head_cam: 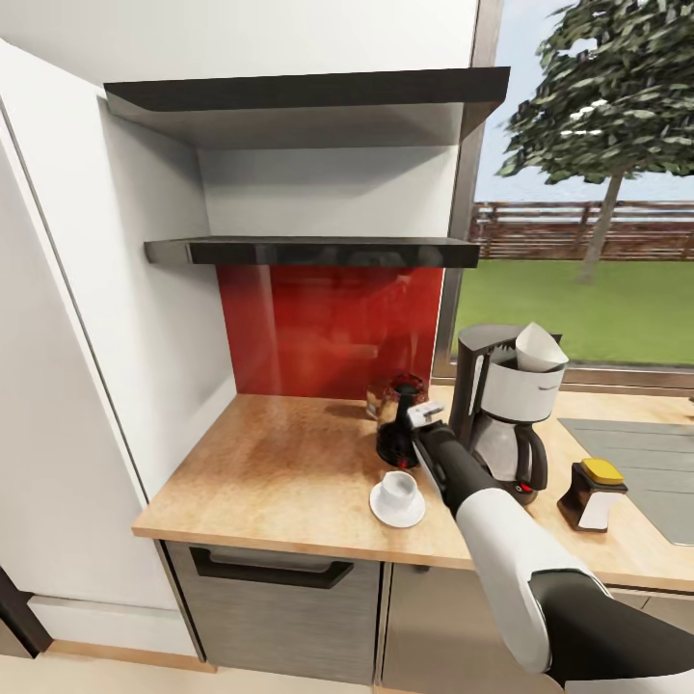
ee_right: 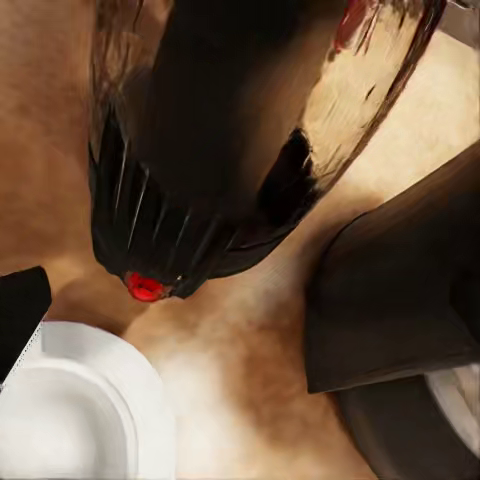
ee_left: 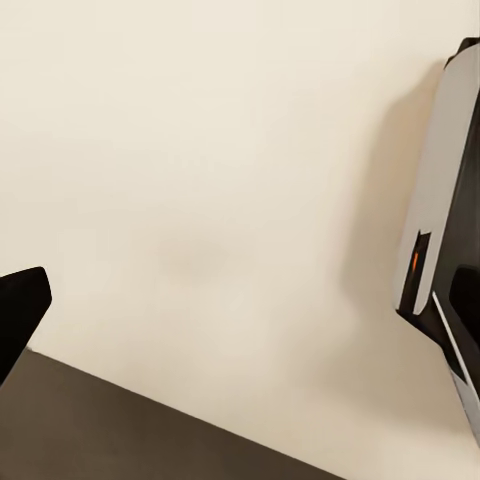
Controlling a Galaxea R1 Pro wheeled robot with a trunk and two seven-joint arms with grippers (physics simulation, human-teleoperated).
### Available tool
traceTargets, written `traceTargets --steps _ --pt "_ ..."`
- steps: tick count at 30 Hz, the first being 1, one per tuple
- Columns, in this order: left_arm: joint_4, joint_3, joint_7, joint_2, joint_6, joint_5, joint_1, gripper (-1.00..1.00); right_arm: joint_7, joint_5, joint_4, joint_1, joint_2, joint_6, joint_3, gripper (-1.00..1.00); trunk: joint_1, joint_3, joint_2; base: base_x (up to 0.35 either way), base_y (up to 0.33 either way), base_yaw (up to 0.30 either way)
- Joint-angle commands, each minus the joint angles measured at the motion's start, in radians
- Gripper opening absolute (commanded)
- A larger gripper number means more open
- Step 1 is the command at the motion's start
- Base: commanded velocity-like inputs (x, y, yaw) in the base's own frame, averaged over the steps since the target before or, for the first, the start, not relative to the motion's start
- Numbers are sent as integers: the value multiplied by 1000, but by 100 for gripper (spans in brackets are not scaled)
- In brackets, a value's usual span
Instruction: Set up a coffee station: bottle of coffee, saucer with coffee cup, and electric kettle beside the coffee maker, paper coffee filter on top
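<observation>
1. Kitchen corner with a red backsplash [head_cam: 328, 328], two dark shelves [head_cam: 318, 253] and a window onto lawn; the wooden table [head_cam: 270, 463] carries the task's things

2. Done, as far as I can judge: the coffee maker [head_cam: 501, 414] stands on the table with a white paper filter [head_cam: 538, 349] resting on top of it

3. Also in place: the cup [head_cam: 397, 488] sits on its saucer [head_cam: 397, 511], just beside the coffee maker, toward the table's front edge

4. A yellow-lidded container [head_cam: 388, 395], which looks like the coffee bottle, stands to the right of the coffee maker; both shelves show nothing on them from this angle

5. The kettle [head_cam: 395, 439] is a dark body between the backsplash and the cup, on or just above the table; in the right wrist view its ribbed black base with a red switch [ee_right: 145, 287] shows close up, beside the saucer's rim [ee_right: 90, 400]

6. What seems left is settling the kettle next to the coffee maker

7. The right pincer [head_cam: 416, 424] is at the kettle, apparently at its handle; its fingertips are wide apart, so it is not gripping

8. Of the left pincer both dark fingertips show over the pale floor; it is wide open
</observation>
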Motion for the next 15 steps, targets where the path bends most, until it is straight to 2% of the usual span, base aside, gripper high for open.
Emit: traceTargets --steps 1,10,15 --pt "-4 3 0 0 -2 5 0 100 -1 1 -9 0 1 4 -2 100 0 0 -1 0 0 0" --pt "-12 3 1 -2 -7 4 -6 100 0 0 -23 0 1 4 -2 100 0 0 -1 -5 0 0" --pt "-15 3 1 -1 -13 4 -8 100 0 0 -19 0 1 0 -1 100 0 0 -1 -185 4 0"
